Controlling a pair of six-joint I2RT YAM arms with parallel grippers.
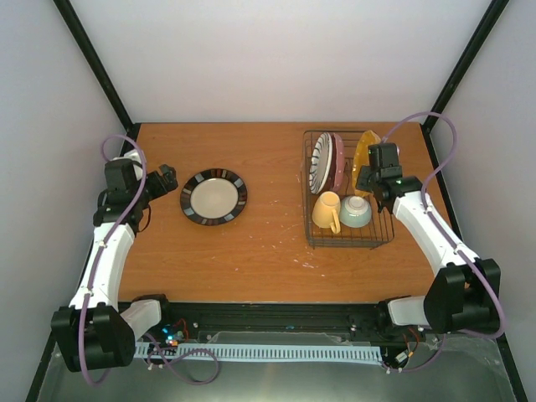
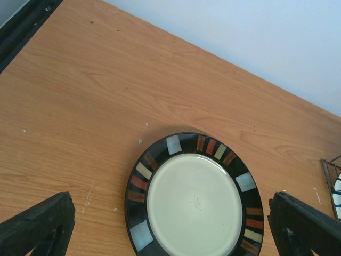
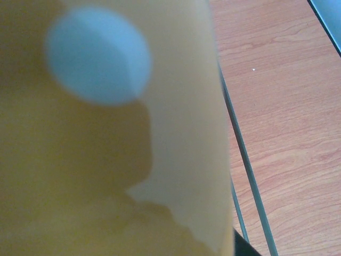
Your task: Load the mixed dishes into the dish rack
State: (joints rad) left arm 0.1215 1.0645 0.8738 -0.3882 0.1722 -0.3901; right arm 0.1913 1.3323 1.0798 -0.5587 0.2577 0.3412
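Note:
The dark brown-black plate (image 1: 213, 197) with a cream centre lies flat on the table, left of middle. My left gripper (image 1: 170, 178) is open just left of it; in the left wrist view the plate (image 2: 194, 200) lies ahead between the spread fingers (image 2: 40, 224). The dish rack (image 1: 311, 226) stands at the right. It holds the striped plate (image 1: 321, 163), the pink plate (image 1: 338, 159), the yellow mug (image 1: 327, 211) and the mint-green bowl (image 1: 356, 211). My right gripper (image 1: 367, 180) is shut on the orange dotted plate (image 1: 365, 151), which stands upright in the rack and fills the right wrist view (image 3: 106, 133).
The rack's wire edge (image 3: 242, 160) runs beside the orange plate, with bare table to its right. White walls and black frame posts enclose the table at the back and both sides.

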